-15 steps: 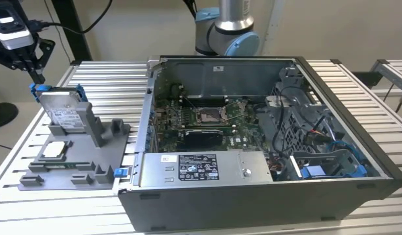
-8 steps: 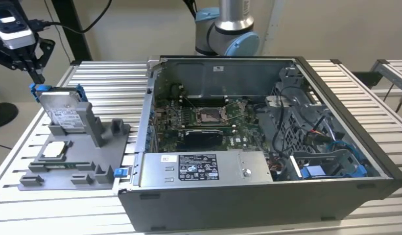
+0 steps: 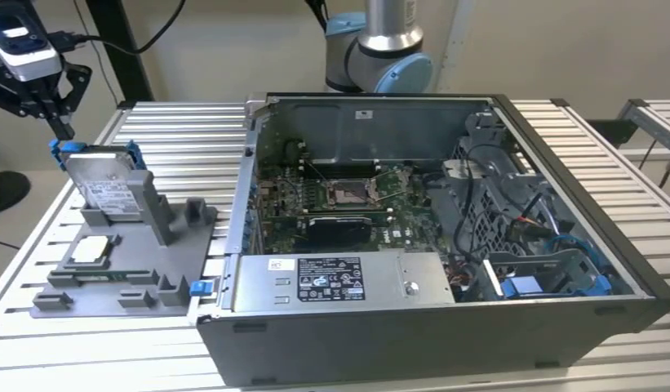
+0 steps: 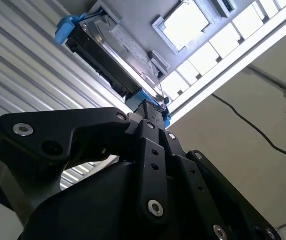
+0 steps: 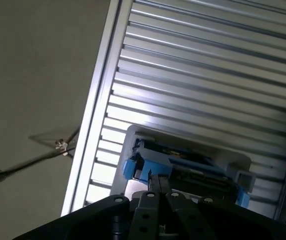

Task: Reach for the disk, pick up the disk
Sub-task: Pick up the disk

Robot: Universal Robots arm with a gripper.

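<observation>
Gripper at top of upright disk [image 3: 104, 192], computer case [image 3: 422, 343] beside holder [image 3: 149, 273]

- Open computer case [image 3: 422, 351], motherboard [image 3: 335, 192] and CPU socket [image 3: 349, 193] exposed.
- Stickered power supply box [image 3: 416, 282].
- Grey moulded holder [image 3: 149, 265] carrying a pale square chip [image 3: 90, 249], probably a processor.
- Slatted metal table [image 3: 95, 359].

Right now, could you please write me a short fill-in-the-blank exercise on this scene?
The disk stands ___ in its grey holder. Its side rails are coloured ___. The claw hovers at the disk's ___ edge.
Missing words: upright; blue; top.
</observation>
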